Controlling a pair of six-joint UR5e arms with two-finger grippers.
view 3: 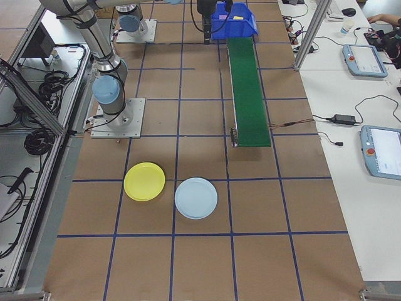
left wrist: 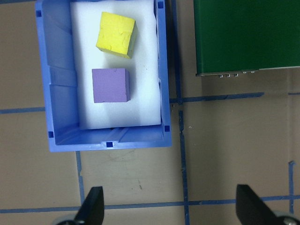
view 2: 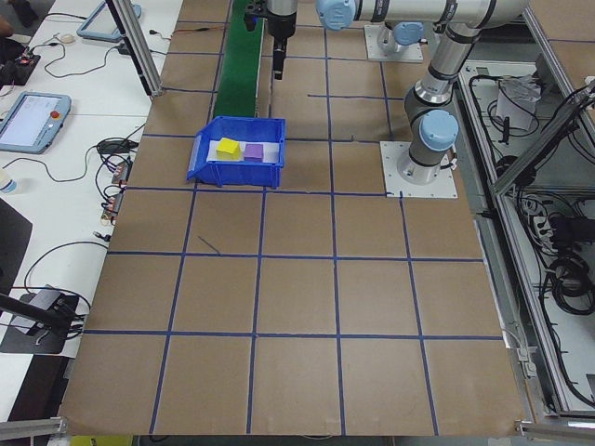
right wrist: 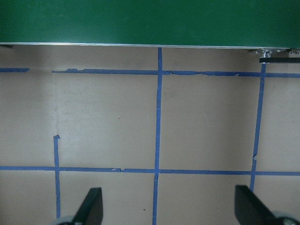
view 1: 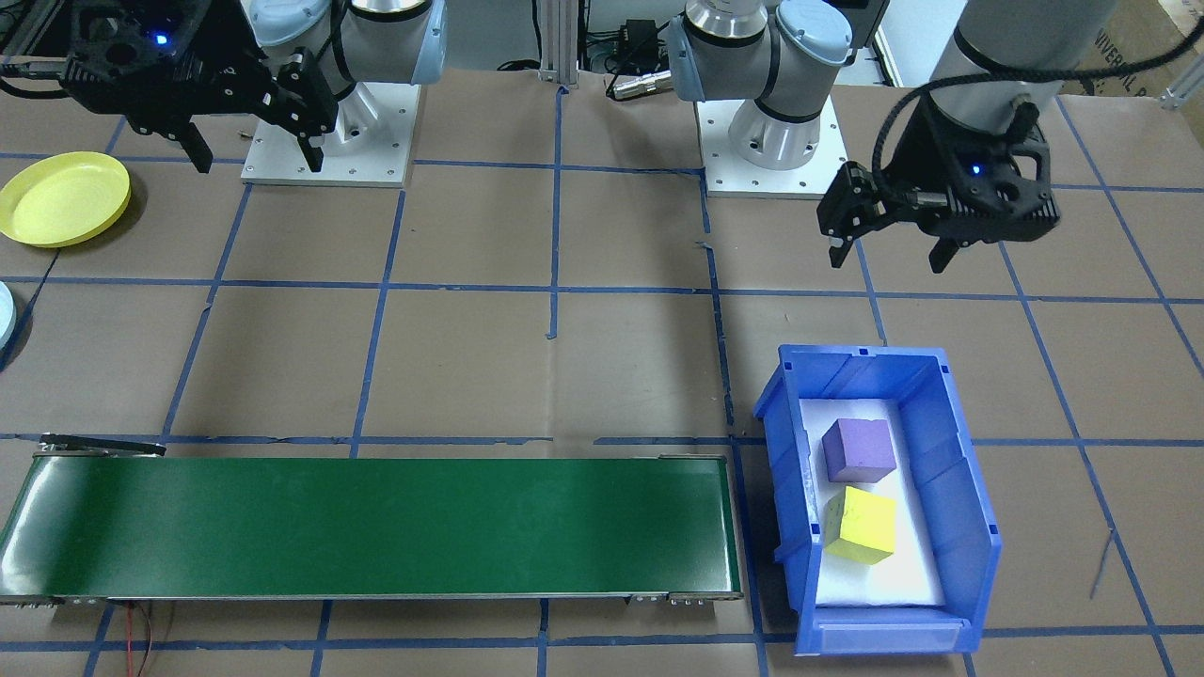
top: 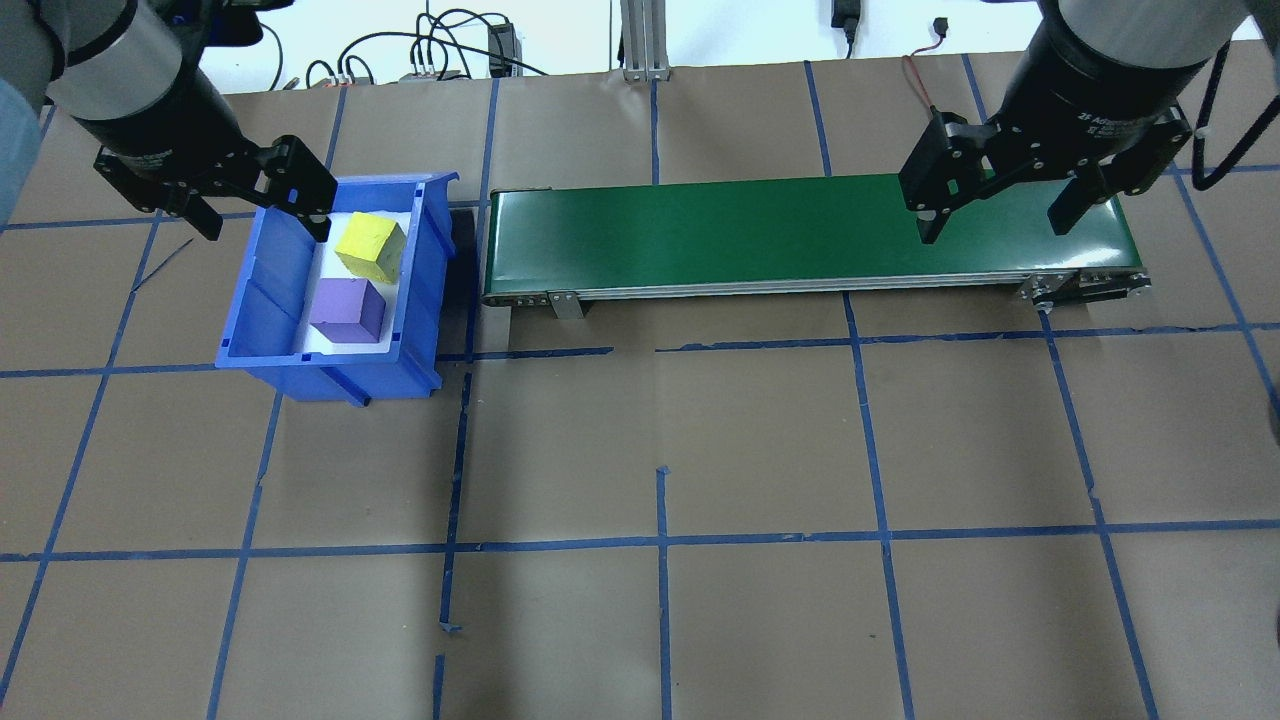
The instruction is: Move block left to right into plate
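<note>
Two foam blocks lie in a blue bin (view 1: 952,475): a purple block (view 1: 858,449) and a yellow block (view 1: 860,524). The left wrist view looks down on the yellow block (left wrist: 116,41) and the purple block (left wrist: 110,85). My left gripper (view 1: 889,259) hangs open and empty, high above the table on the robot's side of the bin. The yellow plate (view 1: 64,199) lies at the table's other end. Away from it, my right gripper (view 1: 259,162) hovers open and empty. In the overhead view this right gripper (top: 992,230) shows over the belt's end.
A green conveyor belt (view 1: 376,527) runs from beside the bin toward the plate's end of the table. A light blue plate (view 3: 196,197) lies next to the yellow plate (view 3: 145,181). Brown paper with blue tape lines covers the table.
</note>
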